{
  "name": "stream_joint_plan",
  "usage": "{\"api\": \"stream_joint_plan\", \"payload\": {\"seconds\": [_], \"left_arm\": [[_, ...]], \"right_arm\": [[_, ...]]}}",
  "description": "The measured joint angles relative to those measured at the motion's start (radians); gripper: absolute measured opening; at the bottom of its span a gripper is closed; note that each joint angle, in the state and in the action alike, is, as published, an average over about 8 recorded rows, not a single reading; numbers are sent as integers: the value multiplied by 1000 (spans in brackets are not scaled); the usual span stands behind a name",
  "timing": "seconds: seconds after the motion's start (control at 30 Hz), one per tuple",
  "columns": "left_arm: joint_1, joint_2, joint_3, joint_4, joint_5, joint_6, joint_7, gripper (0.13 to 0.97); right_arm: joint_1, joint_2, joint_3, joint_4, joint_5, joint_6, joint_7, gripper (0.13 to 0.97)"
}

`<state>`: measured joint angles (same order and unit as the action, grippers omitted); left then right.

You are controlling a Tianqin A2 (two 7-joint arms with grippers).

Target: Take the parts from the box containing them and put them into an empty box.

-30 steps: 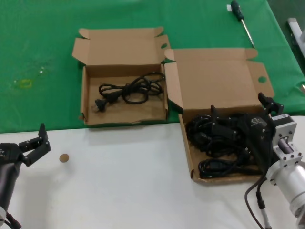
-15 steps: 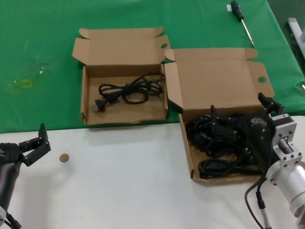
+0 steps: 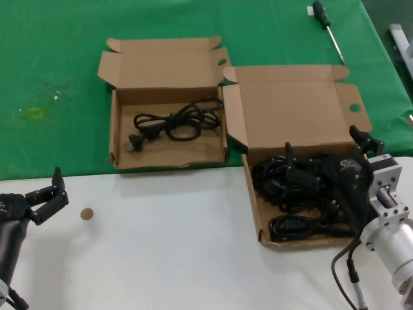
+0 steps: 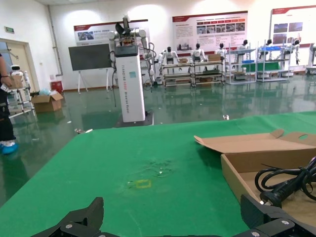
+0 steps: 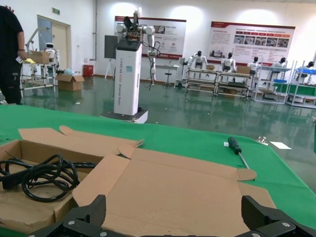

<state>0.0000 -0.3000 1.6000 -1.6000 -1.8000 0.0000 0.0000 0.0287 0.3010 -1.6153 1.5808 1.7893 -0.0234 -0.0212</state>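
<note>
The larger cardboard box (image 3: 253, 194) on the right holds a heap of black power cables (image 3: 287, 194). My right gripper (image 3: 321, 142) hangs over that heap near the box's back wall, open with nothing between its fingers; its wrist view looks across the box's raised lid (image 5: 182, 192). The smaller box (image 3: 169, 155) on the green cloth to the left holds one coiled black cable (image 3: 174, 121), which also shows in the right wrist view (image 5: 42, 177). My left gripper (image 3: 44, 187) is open and empty over the white table at the near left, facing the green cloth left of the smaller box (image 4: 232, 173).
A screwdriver (image 3: 326, 22) lies on the green cloth at the far right. A small brown disc (image 3: 86, 214) sits on the white table near my left gripper. A yellow mark (image 3: 32, 113) is on the cloth at the left. Metal hardware (image 3: 400, 39) sits at the right edge.
</note>
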Motion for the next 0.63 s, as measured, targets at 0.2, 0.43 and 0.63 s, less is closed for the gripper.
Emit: {"api": "stream_joint_plan", "payload": {"seconds": [0.2,0.43,0.63], "left_arm": [[0,0,0,0,0,0,0,966],[0,0,0,0,0,0,0,966],[0,0,0,0,0,0,0,966]], "right_arm": [[0,0,0,0,0,0,0,966],[0,0,0,0,0,0,0,966],[0,0,0,0,0,0,0,966]]}}
